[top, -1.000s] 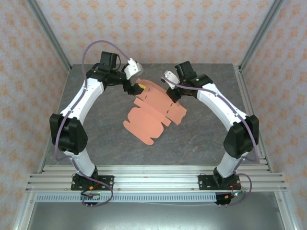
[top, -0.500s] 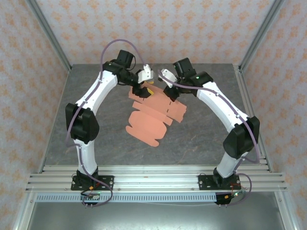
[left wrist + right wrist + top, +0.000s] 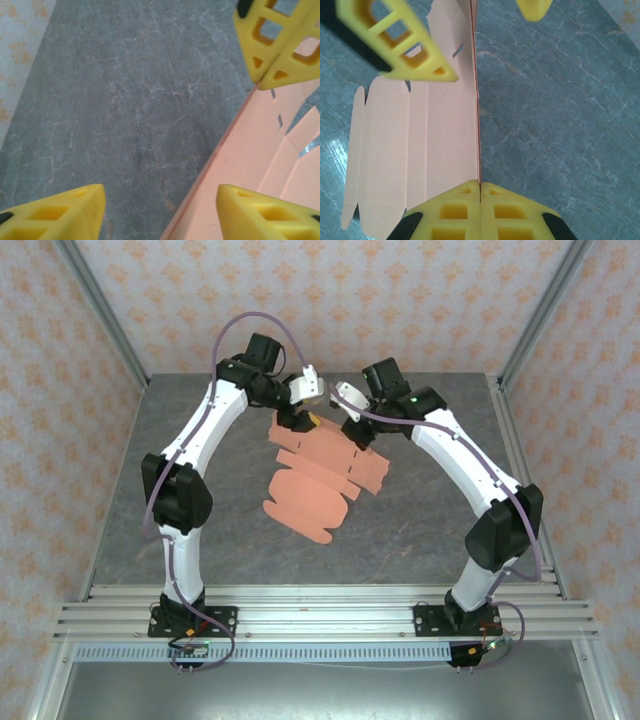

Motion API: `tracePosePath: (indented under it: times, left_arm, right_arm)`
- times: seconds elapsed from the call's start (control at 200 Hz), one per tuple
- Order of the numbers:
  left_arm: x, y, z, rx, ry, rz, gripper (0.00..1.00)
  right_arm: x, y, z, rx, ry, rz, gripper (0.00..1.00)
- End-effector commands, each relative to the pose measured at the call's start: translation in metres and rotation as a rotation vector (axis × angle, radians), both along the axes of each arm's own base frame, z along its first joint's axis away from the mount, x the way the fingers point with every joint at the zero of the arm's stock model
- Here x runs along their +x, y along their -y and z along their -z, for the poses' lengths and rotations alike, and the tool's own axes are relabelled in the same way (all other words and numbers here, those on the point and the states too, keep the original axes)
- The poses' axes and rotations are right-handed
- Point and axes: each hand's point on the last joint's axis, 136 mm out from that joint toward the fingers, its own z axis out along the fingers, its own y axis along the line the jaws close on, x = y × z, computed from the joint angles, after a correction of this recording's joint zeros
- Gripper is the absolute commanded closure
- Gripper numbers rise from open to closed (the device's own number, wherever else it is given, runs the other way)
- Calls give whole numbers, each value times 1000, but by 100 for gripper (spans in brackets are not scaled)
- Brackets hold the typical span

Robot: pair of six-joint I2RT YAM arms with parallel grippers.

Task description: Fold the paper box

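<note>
The paper box (image 3: 315,480) is a flat salmon-orange die-cut sheet on the grey table, its far edge lifted. My right gripper (image 3: 353,432) is shut on that raised edge, and in the right wrist view the thin edge runs up from between the closed fingertips (image 3: 480,192). My left gripper (image 3: 300,422) is open at the same edge, further left. In the left wrist view the sheet (image 3: 260,165) crosses the gap of the left gripper (image 3: 160,212), with one finger (image 3: 265,212) over the card and the other (image 3: 55,212) over bare table. Flaps and rounded tabs (image 3: 355,150) lie flat.
The grey marble-patterned table (image 3: 217,519) has bare room left and right of the sheet. Aluminium posts (image 3: 105,320) and patterned walls close in the back and sides. A slotted rail (image 3: 320,615) carrying both arm bases runs along the near edge.
My left arm has swung right, up to the sheet's far edge beside the right gripper, and its jaws have narrowed. The right gripper has kept its hold without moving.
</note>
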Motion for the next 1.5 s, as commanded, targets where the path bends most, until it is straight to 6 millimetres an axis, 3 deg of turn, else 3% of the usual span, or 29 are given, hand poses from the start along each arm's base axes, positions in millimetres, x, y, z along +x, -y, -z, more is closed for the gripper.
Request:
tracePosePath:
  times: [0.0,0.075,0.155,0.35,0.5,0.601,0.791,0.911,0.971,1.051,1.086,1.121,1.276,1.411,1.496]
  left_arm:
    - [-1,-7,3,38,-32,-16,52]
    - [-7,-8,7,49,-49,6,54]
    - [-18,-7,10,53,-72,41,48]
    - [-20,-9,18,74,-85,49,50]
    - [-11,-11,18,82,-65,19,75]
    - [-7,-10,15,78,-46,12,84]
    - [-10,-9,16,98,-29,20,100]
    - [-10,-8,16,100,-1,6,100]
    - [-10,-7,16,104,31,-1,100]
    - [-13,-6,13,108,99,-5,100]
    - [-13,-6,16,119,128,-11,100]
    - [-16,-6,6,119,181,-20,100]
    - [-18,-7,6,146,318,-95,100]
    - [-12,-8,17,185,454,-190,100]
    - [-9,-10,28,197,453,-235,100]
  right_arm:
    - [-2,-1,-6,-8,16,-14,100]
    - [-2,-1,-8,-3,22,-11,100]
    - [-1,-2,-9,0,26,-10,100]
    - [2,-4,-12,10,38,-9,100]
    - [5,-5,-15,14,47,-5,100]
    - [7,-5,-13,11,49,2,100]
    - [14,-1,-11,-8,76,30,100]
    - [21,2,-14,-11,98,67,100]
    - [25,6,-15,-18,114,101,67]
    - [28,14,-15,-22,125,143,39]
    - [28,19,-14,-15,119,159,32]
    - [28,24,-16,2,112,176,28]
    - [25,44,-21,154,55,238,18]
    - [31,63,-16,211,76,373,15]
    - [32,71,-7,245,89,457,13]
